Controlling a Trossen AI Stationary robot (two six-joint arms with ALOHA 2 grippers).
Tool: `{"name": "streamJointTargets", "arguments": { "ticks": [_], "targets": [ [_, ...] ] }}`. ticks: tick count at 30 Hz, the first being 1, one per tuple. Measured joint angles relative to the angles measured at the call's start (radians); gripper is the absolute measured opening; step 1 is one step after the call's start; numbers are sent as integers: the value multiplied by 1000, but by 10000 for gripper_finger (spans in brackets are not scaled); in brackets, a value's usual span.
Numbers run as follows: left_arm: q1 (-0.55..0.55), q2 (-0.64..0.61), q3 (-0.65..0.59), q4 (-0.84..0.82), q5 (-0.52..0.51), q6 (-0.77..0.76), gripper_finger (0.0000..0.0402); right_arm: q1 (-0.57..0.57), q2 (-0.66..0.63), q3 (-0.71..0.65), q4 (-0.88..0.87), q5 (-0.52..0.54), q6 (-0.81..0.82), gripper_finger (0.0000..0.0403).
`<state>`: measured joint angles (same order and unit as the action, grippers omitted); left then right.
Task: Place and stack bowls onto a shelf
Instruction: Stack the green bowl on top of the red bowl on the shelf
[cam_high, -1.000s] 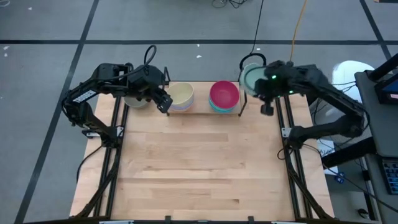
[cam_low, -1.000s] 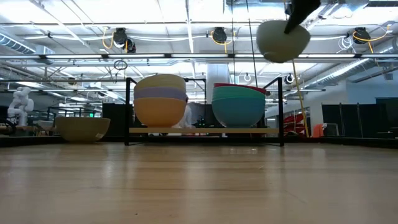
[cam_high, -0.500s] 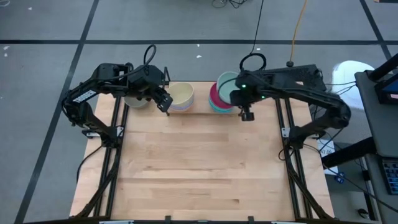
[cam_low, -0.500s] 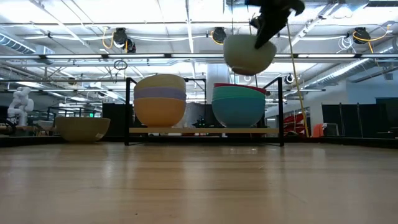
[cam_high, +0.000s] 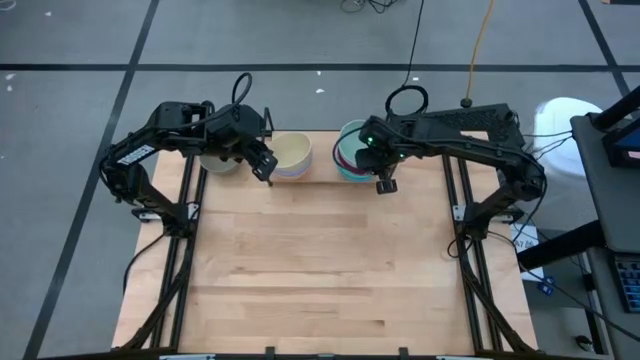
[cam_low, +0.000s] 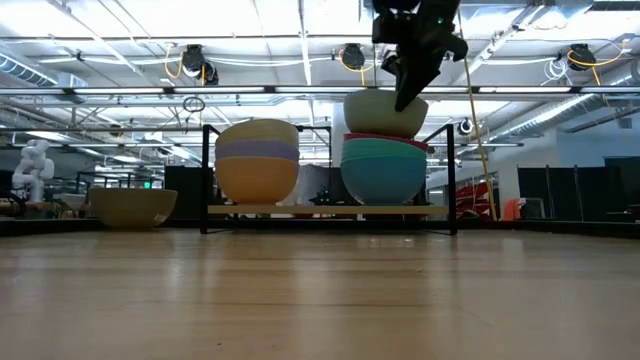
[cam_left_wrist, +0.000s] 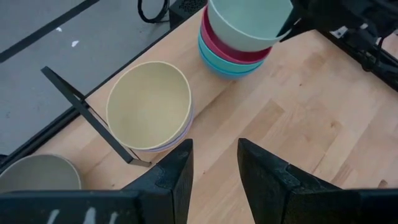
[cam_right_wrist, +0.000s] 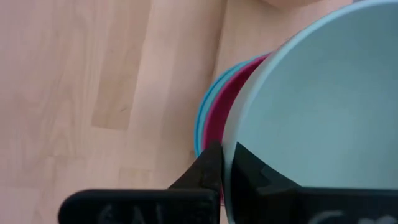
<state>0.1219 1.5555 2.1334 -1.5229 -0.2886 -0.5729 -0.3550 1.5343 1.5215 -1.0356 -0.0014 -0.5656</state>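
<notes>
A wide pale wooden tabletop (cam_high: 320, 270) lies bare over its near half, with a workshop of ceiling lights behind it. At its far edge, toward twelve o'clock, stands the shelf (cam_low: 330, 210), a black rod rack with a light board. On the shelf's left sits a stack of orange, lavender and beige bowls (cam_low: 257, 160); on its right a stack of blue, cyan and magenta bowls (cam_low: 384, 168). The right gripper (cam_right_wrist: 225, 167), at about one o'clock, pinches the rim of the mint green bowl (cam_left_wrist: 249, 23), one finger inside and one outside, holding it just above the magenta one. The left gripper (cam_left_wrist: 214, 168), at eleven o'clock, hangs by the beige stack with fingers spread, holding nothing. The grey-olive bowl (cam_low: 133, 206) rests on the tabletop left of the shelf.
</notes>
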Motion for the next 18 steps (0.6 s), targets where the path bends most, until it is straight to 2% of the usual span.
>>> {"name": "streamJointTargets", "arguments": {
  "ticks": [8, 18],
  "targets": [
    [0, 0, 0, 0, 0, 16, 131, -6, -1, 0, 18, -1, 0, 26],
    [0, 0, 0, -22, 0, 18, 131, -6, -3, -35, 120, -1, -4, 105]
  ]
}}
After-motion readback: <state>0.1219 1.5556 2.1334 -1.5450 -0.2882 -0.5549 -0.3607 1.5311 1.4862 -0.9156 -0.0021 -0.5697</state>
